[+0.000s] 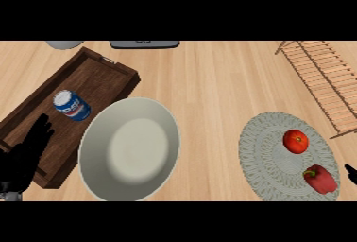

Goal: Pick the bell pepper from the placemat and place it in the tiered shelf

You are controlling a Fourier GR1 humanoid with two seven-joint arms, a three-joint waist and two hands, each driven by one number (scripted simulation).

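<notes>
The bell pepper point(320, 178) lies on the placemat point(268, 156) just beside the right robot hand point(351, 173), whose fingers I cannot make out. It looks light, hollow and glossy (likely slippery), best clasped round its body. A tomato point(295, 141) sits farther off; the tiered shelf point(327, 80) beyond holds nothing.

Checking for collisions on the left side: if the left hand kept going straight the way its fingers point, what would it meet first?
The left hand, open over the wooden tray, points up the view and slightly right. The blue-and-white can lies first in that line, though its height relative to the hand is unclear.
</notes>
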